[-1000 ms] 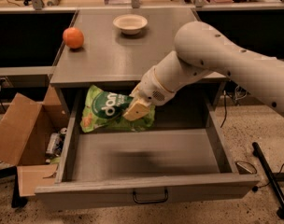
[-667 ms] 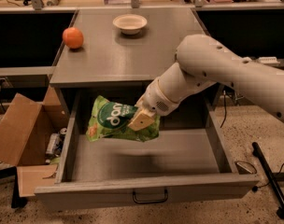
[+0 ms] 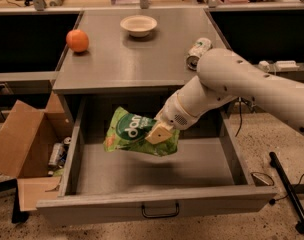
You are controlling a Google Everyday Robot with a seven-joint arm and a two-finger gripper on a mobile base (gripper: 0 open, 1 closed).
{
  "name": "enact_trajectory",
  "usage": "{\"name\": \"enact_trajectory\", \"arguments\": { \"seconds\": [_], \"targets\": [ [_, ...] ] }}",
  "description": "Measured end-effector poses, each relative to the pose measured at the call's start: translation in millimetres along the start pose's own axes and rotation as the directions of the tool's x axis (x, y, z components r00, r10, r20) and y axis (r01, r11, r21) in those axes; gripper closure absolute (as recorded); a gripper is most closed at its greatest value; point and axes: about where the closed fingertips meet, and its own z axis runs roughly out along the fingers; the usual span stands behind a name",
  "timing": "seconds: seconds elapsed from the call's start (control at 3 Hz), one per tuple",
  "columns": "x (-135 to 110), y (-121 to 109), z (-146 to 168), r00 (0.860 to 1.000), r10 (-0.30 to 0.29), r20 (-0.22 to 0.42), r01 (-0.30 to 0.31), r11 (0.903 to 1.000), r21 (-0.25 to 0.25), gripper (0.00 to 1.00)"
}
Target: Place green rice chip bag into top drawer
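Green, crinkly film, puffed with air: the bag (image 3: 127, 130) looks light and soft. It should crumple rather than resist, and the chips inside would crack under a hard squeeze. The film is likely slick, so the flat sealed margin is the safer hold. The tool (image 3: 158, 133) has it by the body, with its fingers closed right of the middle. The rest of the bag sticks out sideways from the tool toward the box (image 3: 22, 144), sagging a little.

The bag hangs clear of every surface, above the open drawer (image 3: 192, 168) and just in front of the desk (image 3: 127, 64) edge. Directly below the tool the drawer floor is bare, with room on both sides and toward the front panel and its handle (image 3: 160, 211).

The edges to mind are the side wall to the left of the bag's free end, the front rim nearest the camera, and the desk lip just behind and above the tool, which the arm (image 3: 232, 81) reaches past. A straight drop should land inside, since the bag's free end hangs inboard of that wall, though not by much.

On the desk top, well behind the tool, sit an orange (image 3: 77, 40), a bowl (image 3: 138, 25) and a tipped can (image 3: 198, 53), all out of the path.
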Motion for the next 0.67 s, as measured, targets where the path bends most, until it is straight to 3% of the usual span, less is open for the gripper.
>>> {"name": "enact_trajectory", "arguments": {
  "seconds": [0.67],
  "targets": [
    [62.0, -25.0, 5.5, 0.991, 0.130, 0.012, -0.130, 0.9913, 0.019, 1.00]
  ]
}}
